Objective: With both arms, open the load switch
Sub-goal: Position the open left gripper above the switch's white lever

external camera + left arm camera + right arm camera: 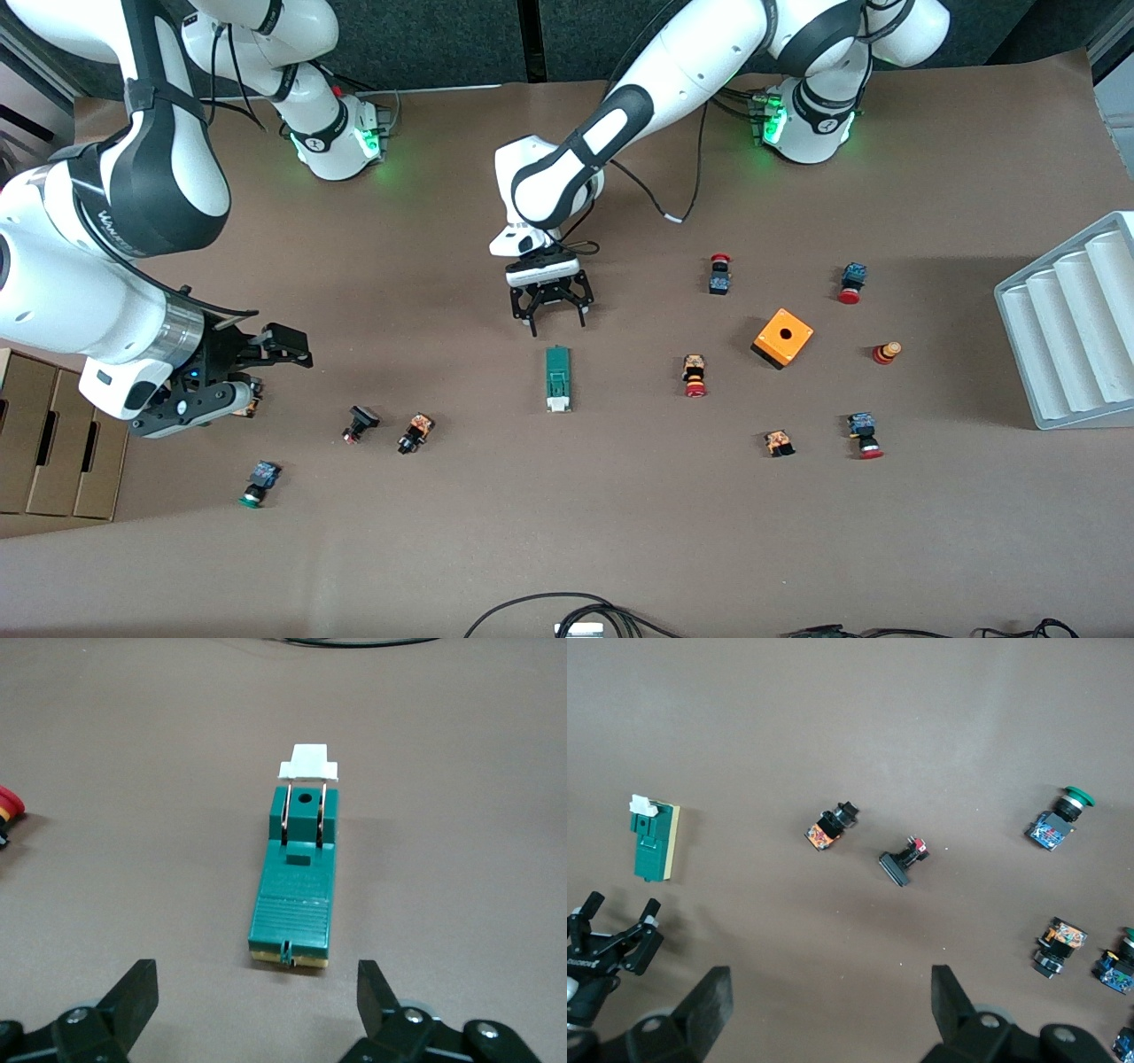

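Note:
The load switch [558, 378] lies flat in the middle of the table, a slim dark-green block whose white piece points toward the front camera. My left gripper [558, 324] hangs low over the table just off the switch's green end, open, with nothing between its fingers. In the left wrist view the load switch [295, 895] lies straight ahead of the left gripper [255, 992], a small gap apart. My right gripper [266, 372] is open and empty over the right arm's end of the table. In the right wrist view the right gripper [830, 988] spreads over bare table, with the load switch [653, 843] well off.
Several small push buttons are scattered toward both ends, such as the black one [361, 423] and the red one [695, 375]. An orange cube [783, 338] and a grey ribbed tray [1072, 328] sit toward the left arm's end. Cardboard boxes [53, 443] stand by the right arm.

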`<state>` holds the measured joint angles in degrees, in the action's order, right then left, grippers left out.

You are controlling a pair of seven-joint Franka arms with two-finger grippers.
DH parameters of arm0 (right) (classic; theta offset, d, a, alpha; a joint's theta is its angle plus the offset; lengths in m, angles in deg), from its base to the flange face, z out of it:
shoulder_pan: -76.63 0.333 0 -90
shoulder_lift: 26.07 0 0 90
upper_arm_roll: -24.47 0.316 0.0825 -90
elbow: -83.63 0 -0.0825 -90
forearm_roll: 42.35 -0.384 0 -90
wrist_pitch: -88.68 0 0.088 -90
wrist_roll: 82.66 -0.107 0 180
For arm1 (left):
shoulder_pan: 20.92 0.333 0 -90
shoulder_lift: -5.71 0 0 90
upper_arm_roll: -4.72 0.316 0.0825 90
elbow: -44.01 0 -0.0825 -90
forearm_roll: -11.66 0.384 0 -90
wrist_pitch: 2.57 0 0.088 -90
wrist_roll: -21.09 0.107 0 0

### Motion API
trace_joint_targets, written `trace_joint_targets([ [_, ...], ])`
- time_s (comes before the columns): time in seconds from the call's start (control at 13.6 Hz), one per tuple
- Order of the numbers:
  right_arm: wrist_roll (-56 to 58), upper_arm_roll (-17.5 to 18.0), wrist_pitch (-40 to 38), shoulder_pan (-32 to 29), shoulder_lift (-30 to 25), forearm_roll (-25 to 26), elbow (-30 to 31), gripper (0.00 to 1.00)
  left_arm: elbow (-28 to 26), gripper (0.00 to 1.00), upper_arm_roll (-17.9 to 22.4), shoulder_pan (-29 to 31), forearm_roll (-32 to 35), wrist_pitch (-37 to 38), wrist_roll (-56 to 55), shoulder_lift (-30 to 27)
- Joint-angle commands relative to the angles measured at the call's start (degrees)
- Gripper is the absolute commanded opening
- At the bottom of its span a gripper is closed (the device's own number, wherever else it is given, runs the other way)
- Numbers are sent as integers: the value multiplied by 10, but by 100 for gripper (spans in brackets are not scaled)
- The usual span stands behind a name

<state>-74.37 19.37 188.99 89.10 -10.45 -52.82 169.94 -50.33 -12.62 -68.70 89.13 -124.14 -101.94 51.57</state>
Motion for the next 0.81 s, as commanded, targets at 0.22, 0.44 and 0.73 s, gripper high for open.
trace_joint_targets([
  [0.22, 4, -2, -3, -1, -5, -11, -4, 100, 2, 98, 6, -14, 109, 19, -84, 31],
  [0.44, 1, -2, -3, 1, -5, -11, -4, 100, 5, 98, 6, -15, 120, 21, -93, 43],
  [0.73, 1, -2, 0, 4, -5, -17, -4, 100, 6, 99, 6, -15, 160, 26, -137, 53],
])
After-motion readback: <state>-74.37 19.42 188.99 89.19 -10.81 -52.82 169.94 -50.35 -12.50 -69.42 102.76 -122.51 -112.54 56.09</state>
